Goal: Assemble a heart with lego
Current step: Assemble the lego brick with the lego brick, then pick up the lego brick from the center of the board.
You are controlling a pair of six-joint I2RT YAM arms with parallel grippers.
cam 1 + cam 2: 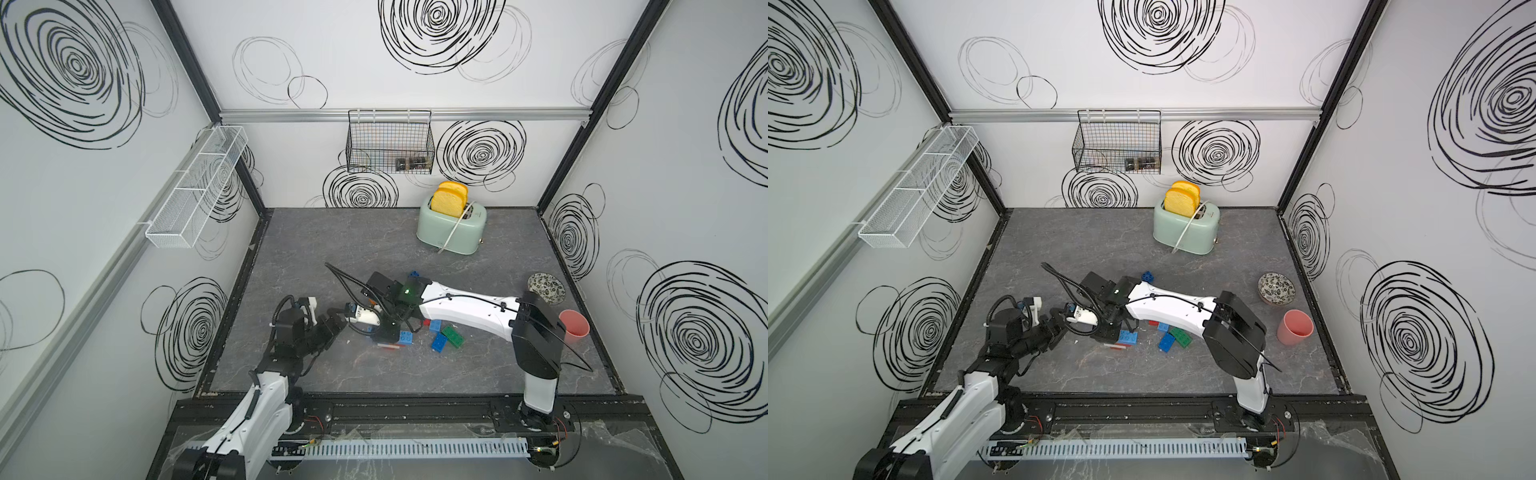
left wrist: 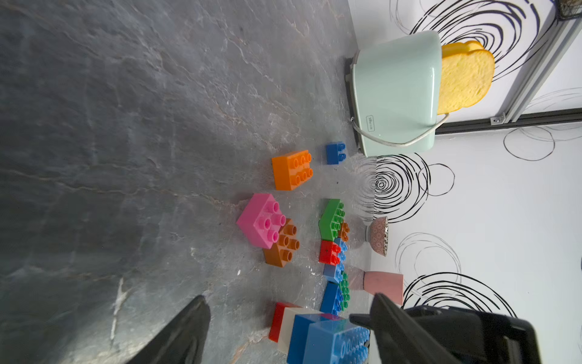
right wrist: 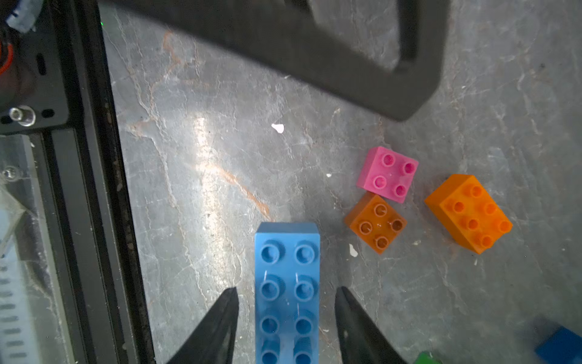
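**Right gripper [image 3: 287,288] is slack around the long blue brick [image 3: 286,271], with a gap on both sides**

Back out straight up so you don't knock it. It looks seated on the red-white-blue stack [image 2: 293,327] mid-table. Your left gripper [image 2: 283,302] is wide open and empty, right beside that stack, so watch for a bump. The pink brick [image 3: 388,174], brown brick [image 3: 375,222] and orange brick [image 3: 469,212] lie loose nearby. The toaster [image 1: 451,228] is well clear.

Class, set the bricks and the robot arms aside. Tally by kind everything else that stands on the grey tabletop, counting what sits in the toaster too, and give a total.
Toaster: 1
Bread slices: 2
Patterned bowl: 1
Pink cup: 1
Total: 5
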